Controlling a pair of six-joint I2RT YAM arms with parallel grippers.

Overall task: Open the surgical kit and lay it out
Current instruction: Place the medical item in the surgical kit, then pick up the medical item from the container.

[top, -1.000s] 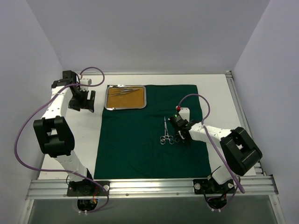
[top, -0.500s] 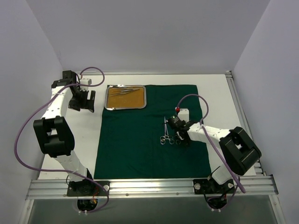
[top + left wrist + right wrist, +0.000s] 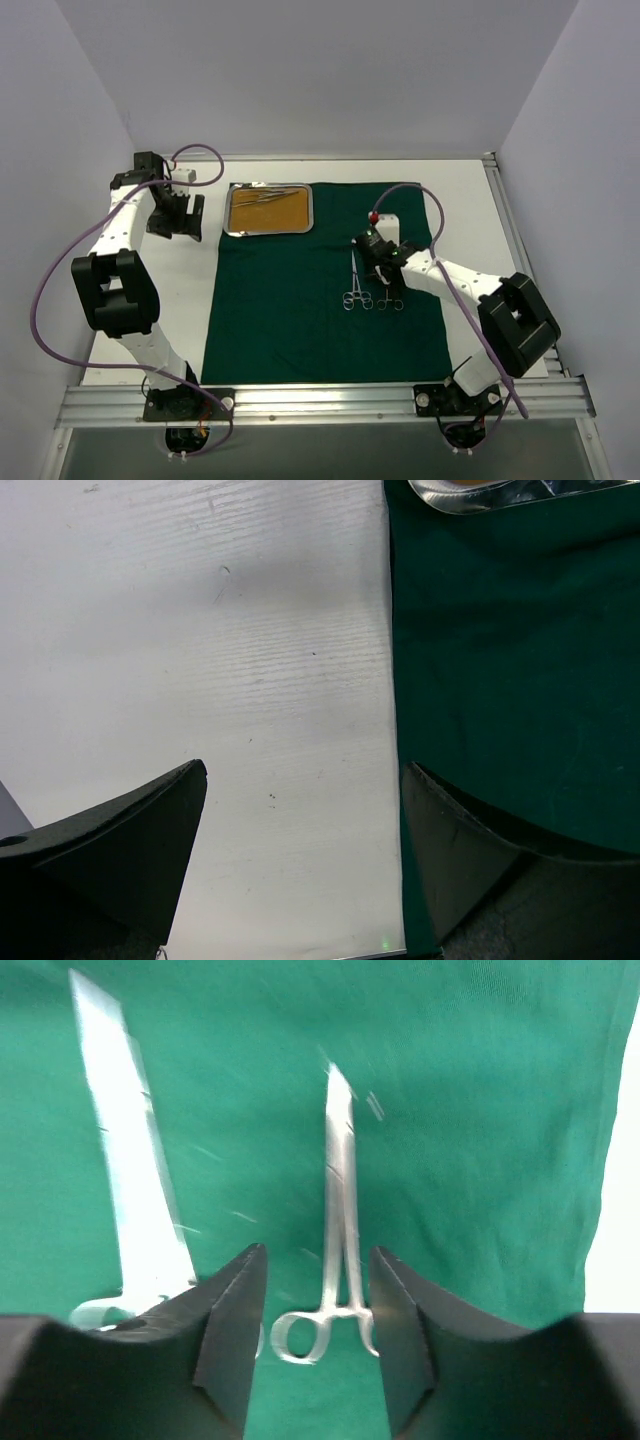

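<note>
The dark green cloth [image 3: 290,300] lies spread flat on the table. The steel tray [image 3: 228,210] with its orange-brown inside sits on the cloth's far left corner, thin tweezers [image 3: 265,193] lying in it. Two ring-handled clamps lie side by side on the cloth: one [image 3: 352,280] to the left, the other [image 3: 390,300] under my right gripper [image 3: 388,288]. In the right wrist view that clamp [image 3: 340,1200] lies flat between the parted fingers of the open right gripper [image 3: 318,1260]; the left clamp [image 3: 130,1180] shows beside it. My left gripper [image 3: 303,770] hangs open over bare table.
The white table [image 3: 470,200] borders the cloth on both sides. My left gripper [image 3: 180,225] hovers just left of the tray; the cloth's left edge [image 3: 392,680] and a tray corner [image 3: 500,490] show in the left wrist view. Grey walls enclose three sides.
My right gripper has opened and let go of the second clamp, which now lies on the cloth. The right wrist has drawn back toward the far side. The left arm has not moved.
</note>
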